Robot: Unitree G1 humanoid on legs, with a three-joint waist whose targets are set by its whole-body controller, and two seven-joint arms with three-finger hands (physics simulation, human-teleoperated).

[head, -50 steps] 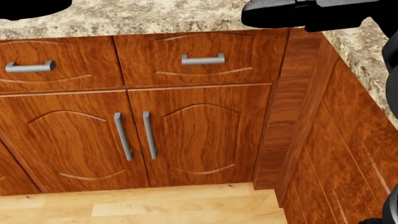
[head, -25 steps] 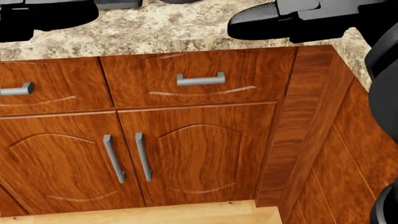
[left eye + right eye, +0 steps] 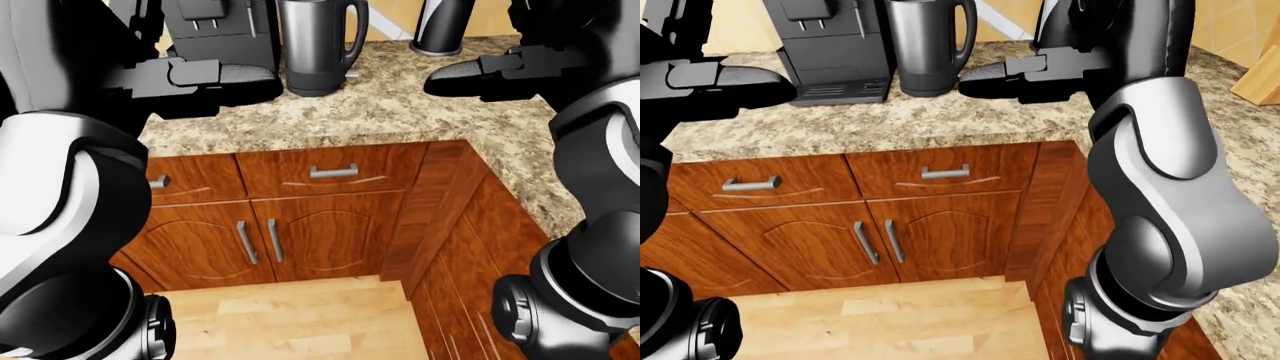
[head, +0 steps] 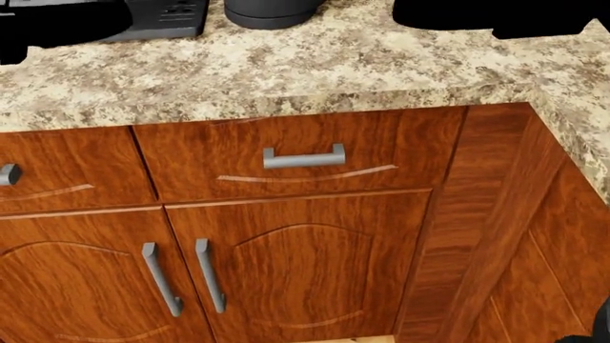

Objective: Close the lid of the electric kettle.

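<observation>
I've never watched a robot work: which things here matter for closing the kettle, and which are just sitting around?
For the job:
tall steel electric kettle
left hand
right hand

Just there:
black coffee machine
dark cylinder
wooden cabinets
speckled stone counter

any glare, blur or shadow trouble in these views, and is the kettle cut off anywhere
Left-eye view: sharp, even light, no glare; the kettle is cropped at the top, lid unseen. Head view: sharp too, only the kettle's base shows at the top edge. Right-eye view: the right arm fills much of the right side.

arms: glossy silver-grey rounded shells | joints: black ribbed discs | left hand (image 3: 215, 79), right hand (image 3: 480, 75): matte black, blocky
</observation>
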